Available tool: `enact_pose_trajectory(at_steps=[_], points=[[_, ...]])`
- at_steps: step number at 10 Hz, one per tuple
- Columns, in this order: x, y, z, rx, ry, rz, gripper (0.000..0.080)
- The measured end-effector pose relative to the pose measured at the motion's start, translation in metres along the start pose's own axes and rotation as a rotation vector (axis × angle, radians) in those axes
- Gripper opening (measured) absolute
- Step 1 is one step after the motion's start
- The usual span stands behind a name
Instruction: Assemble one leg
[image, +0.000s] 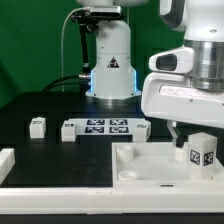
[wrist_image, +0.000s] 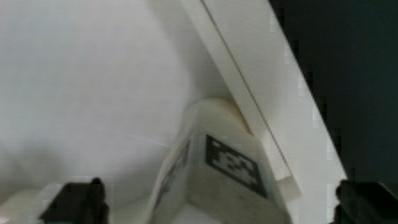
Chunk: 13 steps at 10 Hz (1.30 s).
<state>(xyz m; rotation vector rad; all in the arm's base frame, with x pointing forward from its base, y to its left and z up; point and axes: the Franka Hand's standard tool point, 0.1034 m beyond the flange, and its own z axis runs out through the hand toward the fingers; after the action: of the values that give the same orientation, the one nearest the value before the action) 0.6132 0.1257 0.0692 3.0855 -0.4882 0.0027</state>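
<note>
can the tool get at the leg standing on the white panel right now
Probably yes. The tool hangs directly above the leg, which stands upright on the white panel. In the wrist view the leg sits between the open fingers, nothing between.

A large square panel is laid flat at the front of the table, toward the exterior view's right. On its right part a leg is stood upright, directly below the gripper, whose arm is hung over that side. Behind the panel, near the middle of the table, the marker board is laid lengthwise. A second leg is set apart to the board's left. At the front left edge, another part is partly cut off. In the wrist view, the leg is seen between the fingertips, against the panel.
</note>
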Motion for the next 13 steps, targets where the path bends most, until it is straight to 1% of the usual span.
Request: enact_pose_trajectory(at_steps=[2, 4, 5, 6, 7, 8, 9, 10, 11, 13], points=[[-0.0004, 0.0009, -0.0029, -0.006, -0.01, -0.217, 0.0649], [-0.0006, 0.0072, -0.0035, -0.01, -0.044, -0.439, 0.0649], [-0.0012, 0.0095, -0.003, -0.008, -0.061, -0.546, 0.0649], [-0.0029, 0.0082, -0.0027, -0.009, -0.065, -0.604, 0.0649], [-0.0029, 0.0079, -0.0025, -0.017, -0.061, -0.682, 0.0649], [-0.0028, 0.0084, -0.0022, -0.017, -0.061, -0.663, 0.0624], [-0.0027, 0.0087, -0.0021, -0.017, -0.062, -0.662, 0.0452], [-0.0027, 0.0087, -0.002, -0.018, -0.062, -0.662, 0.0452], [-0.0027, 0.0088, -0.0019, -0.018, -0.062, -0.662, 0.0303], [-0.0027, 0.0089, -0.0018, -0.019, -0.062, -0.62, 0.0291]])
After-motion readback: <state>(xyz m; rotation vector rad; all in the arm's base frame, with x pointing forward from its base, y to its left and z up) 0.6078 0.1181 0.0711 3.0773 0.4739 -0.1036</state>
